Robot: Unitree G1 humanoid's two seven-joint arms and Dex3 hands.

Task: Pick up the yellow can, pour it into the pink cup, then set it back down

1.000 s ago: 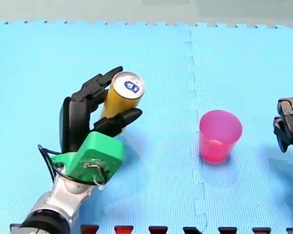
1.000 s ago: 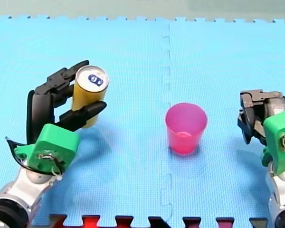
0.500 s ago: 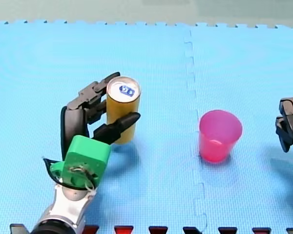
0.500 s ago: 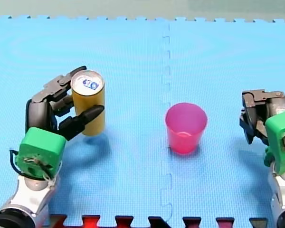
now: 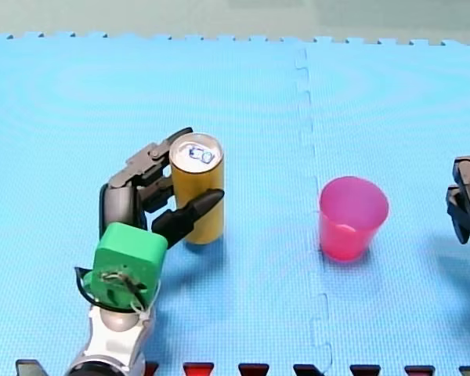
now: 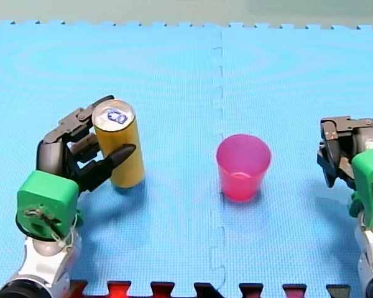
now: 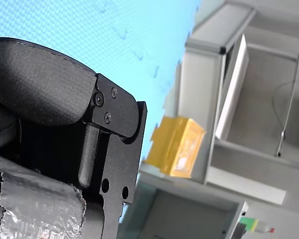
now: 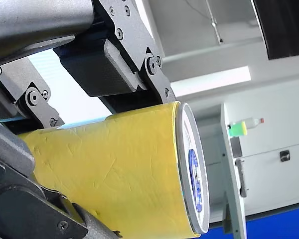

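Head views: yellow can [image 5: 197, 196] upright on blue foam mat [image 5: 258, 94], clasped by left hand [image 5: 145, 200], fingers behind, thumb across front. Pink cup [image 5: 352, 218] well apart to the right. Right hand [image 6: 343, 155] curled, holding nothing, near mat's right edge.
First wrist view: black finger housing [image 7: 50, 94] close up, mat beyond.
Second wrist view: can pinned between black fingers [image 8: 109, 69].

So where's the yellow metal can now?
Head views: the yellow metal can stands upright on the left side of the blue foam mat, grasped by the left hand, left of the pink plastic cup; right hand at the right edge.
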